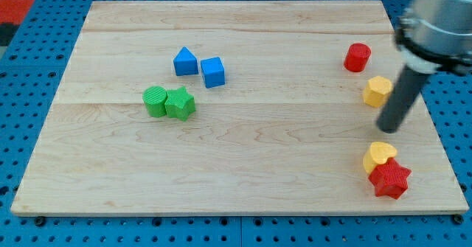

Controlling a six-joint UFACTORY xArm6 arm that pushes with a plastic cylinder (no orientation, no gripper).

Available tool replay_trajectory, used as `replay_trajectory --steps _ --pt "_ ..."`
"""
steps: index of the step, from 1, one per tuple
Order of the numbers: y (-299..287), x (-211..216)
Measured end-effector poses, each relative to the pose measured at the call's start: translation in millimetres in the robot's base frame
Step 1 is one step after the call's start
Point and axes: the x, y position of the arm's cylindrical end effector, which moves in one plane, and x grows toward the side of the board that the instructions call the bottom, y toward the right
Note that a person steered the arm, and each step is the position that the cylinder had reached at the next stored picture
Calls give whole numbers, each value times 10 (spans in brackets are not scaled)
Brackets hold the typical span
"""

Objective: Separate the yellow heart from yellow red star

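The small yellow heart block touches the red star block. It looks light and slippery. The tip hovers just above the heart; no fingers here, so push its side.

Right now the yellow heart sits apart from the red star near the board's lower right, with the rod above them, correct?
Not quite. The camera view shows the yellow heart touching the red star, not apart. They do lie at the lower right, with my tip just above them.
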Motion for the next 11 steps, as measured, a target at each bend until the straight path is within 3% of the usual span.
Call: replay_trajectory --steps 1,2,3,4,5,7,11 --pt "332 216" --pt "466 731" --pt "330 1156" --pt "-2 1226" --pt "-480 1037" --pt "-620 643" --pt "-273 -83"
